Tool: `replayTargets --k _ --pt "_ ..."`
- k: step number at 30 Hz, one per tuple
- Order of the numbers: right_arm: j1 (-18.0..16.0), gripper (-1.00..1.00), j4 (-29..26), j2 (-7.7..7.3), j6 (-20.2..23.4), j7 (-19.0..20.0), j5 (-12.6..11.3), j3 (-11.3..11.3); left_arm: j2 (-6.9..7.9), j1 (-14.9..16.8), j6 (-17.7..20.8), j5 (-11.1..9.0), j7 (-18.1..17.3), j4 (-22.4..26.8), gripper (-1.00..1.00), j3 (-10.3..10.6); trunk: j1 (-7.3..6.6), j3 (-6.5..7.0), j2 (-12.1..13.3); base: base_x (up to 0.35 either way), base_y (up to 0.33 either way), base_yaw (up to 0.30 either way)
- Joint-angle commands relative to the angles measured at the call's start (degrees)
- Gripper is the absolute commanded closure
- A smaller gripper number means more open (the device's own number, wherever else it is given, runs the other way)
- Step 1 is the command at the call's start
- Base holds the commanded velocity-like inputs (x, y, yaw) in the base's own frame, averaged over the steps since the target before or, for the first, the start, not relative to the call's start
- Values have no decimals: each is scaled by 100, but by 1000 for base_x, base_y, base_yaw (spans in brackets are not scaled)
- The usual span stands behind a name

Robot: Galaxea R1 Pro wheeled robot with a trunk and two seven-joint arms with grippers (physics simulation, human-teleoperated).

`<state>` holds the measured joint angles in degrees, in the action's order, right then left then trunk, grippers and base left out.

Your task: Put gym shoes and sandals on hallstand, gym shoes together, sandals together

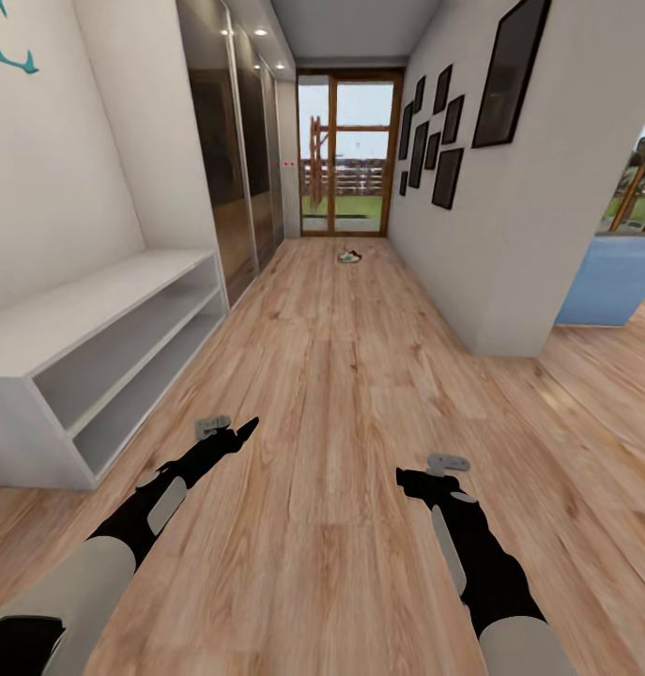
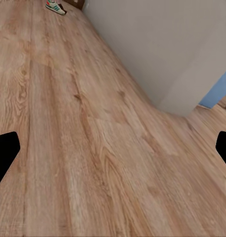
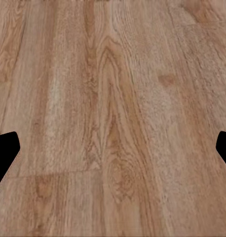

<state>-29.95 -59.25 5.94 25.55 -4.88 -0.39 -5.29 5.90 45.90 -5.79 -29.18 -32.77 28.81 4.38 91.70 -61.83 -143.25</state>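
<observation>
Lying far down corridor floor (image 1: 341, 376), gym shoe (image 1: 348, 255), both tools (image 1: 236, 430) (image 1: 418, 477) spread, no legible writing.

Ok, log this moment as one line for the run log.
phase: approach | left claw: open, empty | right claw: open, empty | shoes: on floor by glass door | shoe rack: bare

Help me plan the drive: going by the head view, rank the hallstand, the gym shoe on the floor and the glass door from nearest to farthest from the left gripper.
1. The hallstand, just off the left gripper's left side.
2. The gym shoe, far down the corridor floor, ahead and to the right.
3. The glass door, at the corridor's end, just beyond the shoe.
</observation>
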Motion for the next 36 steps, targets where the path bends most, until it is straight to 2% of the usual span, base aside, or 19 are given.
replayTargets --k 1,36 --pt "-2 -100 -8 6 29 -13 -5 -7 8 5 -45 -35 7 -7 -100 46 2 -5 -2 349 0 0" --pt "-2 -100 -2 9 29 -13 -5 -7 15 6 -36 -44 7 -7 -100 37 2 -5 -2 349 0 0"
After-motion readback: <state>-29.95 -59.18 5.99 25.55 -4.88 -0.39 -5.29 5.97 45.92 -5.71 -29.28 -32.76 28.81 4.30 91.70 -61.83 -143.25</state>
